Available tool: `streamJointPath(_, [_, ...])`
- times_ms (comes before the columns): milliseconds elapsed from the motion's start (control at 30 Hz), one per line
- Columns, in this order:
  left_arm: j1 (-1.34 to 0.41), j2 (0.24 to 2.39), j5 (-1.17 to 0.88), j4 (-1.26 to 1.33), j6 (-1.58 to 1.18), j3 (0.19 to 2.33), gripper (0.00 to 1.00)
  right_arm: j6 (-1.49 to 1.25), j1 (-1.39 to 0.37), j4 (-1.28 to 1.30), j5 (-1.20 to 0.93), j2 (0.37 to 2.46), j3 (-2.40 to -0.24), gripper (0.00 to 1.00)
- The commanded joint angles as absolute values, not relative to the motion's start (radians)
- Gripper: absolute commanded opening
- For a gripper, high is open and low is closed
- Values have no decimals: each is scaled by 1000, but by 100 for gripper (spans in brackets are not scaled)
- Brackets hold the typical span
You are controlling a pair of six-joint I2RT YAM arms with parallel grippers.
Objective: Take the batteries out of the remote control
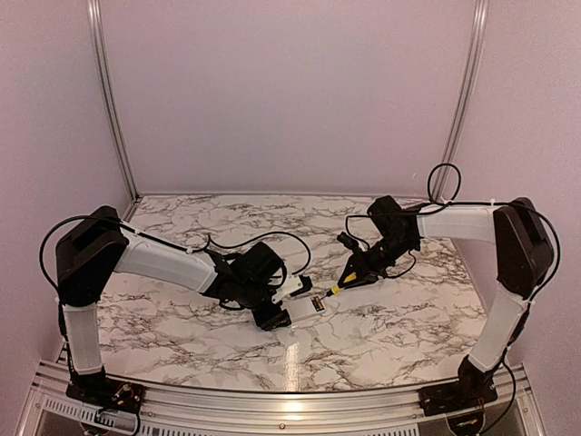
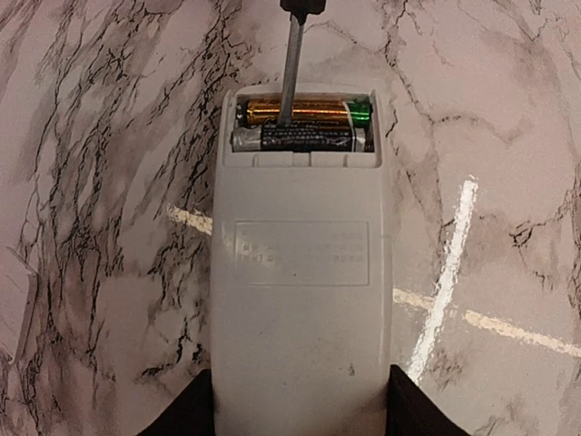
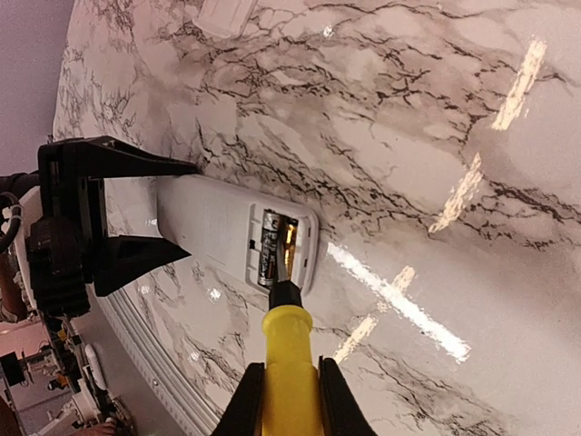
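Note:
The white remote control (image 2: 301, 272) lies flat on the marble table, its open battery recess facing up at its far end. In the recess lie the gold battery (image 2: 313, 112) and, beside it, the dark battery (image 2: 304, 138). My left gripper (image 2: 300, 409) is shut on the remote's near end. My right gripper (image 3: 287, 400) is shut on the yellow-handled screwdriver (image 3: 290, 354), whose metal shaft (image 2: 290, 64) reaches into the recess between the two batteries. The remote also shows in the right wrist view (image 3: 218, 227) and in the top view (image 1: 304, 309).
A small white flat piece (image 3: 221, 15) lies on the marble table (image 1: 390, 318) away from the remote. The table's metal front rail (image 1: 290, 400) runs along the near edge, and pink walls enclose the back and sides.

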State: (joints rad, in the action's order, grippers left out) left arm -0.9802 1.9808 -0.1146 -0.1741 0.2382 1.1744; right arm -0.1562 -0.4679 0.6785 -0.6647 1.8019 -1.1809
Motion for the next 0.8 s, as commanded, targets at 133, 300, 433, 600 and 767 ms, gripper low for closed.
streamJointPath(133, [-979,1992,-91,-119,258,1135,0,-160,-524,701,-578,1901,-1111,0])
streamJointPath(300, [-979,1990,-90,-110,260,1124,0,-173,-525,720,-582,1869,-1122,0])
streamJointPath(433, [-979,1990,-90,-97,260,1114,0,-183,-525,724,-608,1850,-1128,0])
streamJointPath(600, [-979,1990,-86,-65,259,1092,0,-189,-525,722,-648,1849,-1129,0])
streamJointPath(767, [-979,1983,-38,-11,261,1061,0,-213,-525,695,-728,1852,-1118,0])
